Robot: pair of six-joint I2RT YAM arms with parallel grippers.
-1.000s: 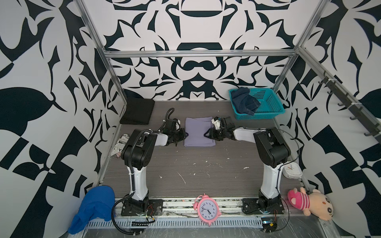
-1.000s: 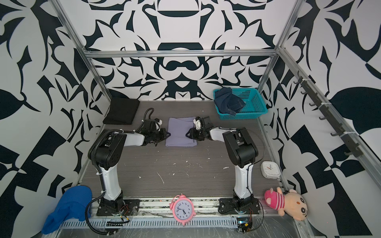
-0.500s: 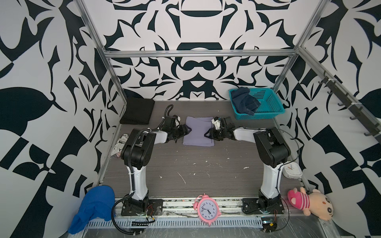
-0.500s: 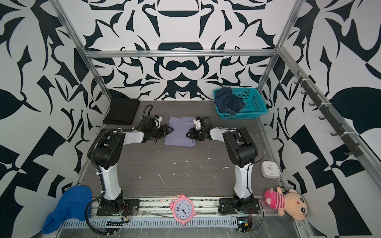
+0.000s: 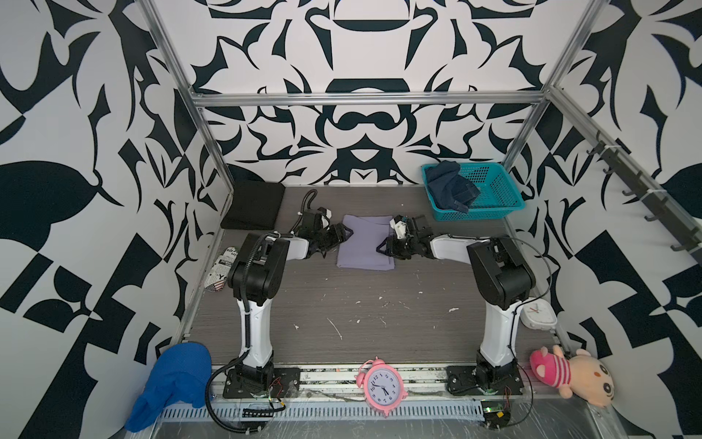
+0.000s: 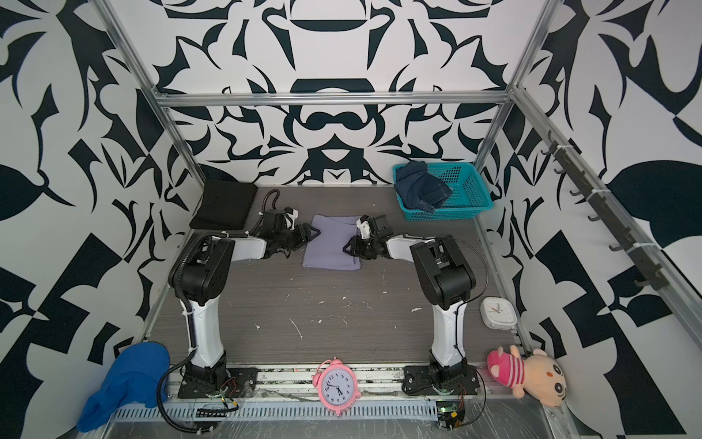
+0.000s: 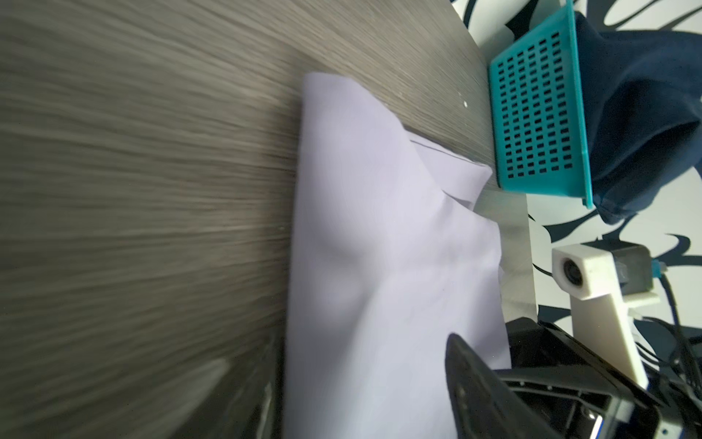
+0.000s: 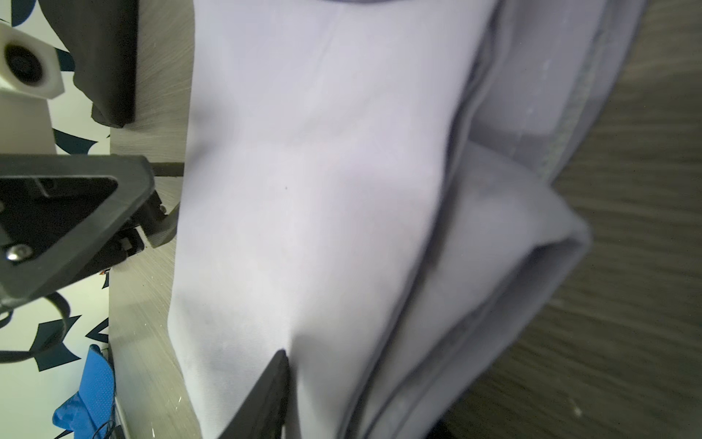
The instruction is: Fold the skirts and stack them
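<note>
Closing, left gripper (image 5: 343, 232): jaws apart, lavender skirt's (image 5: 364, 245) 9 o'clock edge between them.
Right gripper (image 5: 381, 249): jaws partway closed around bunched fold at skirt's 3 o'clock edge; actual grip, cannot tell.
Lavender skirt: folded rectangle on table (image 5: 380, 323), middle toward 12 o'clock.
Black skirt (image 5: 253, 205): folded, 10 o'clock corner.
Denim skirt (image 5: 452, 190): crumpled in basket (image 5: 494, 213), 2 o'clock.

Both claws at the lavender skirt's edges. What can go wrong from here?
1. The right claw sits at the lavender skirt's layered edge; in the right wrist view the layers gape, so it may catch only some and the fold could open.
2. The left claw stands open over the opposite edge; a one-sided pull would likely skew the cloth.
</note>
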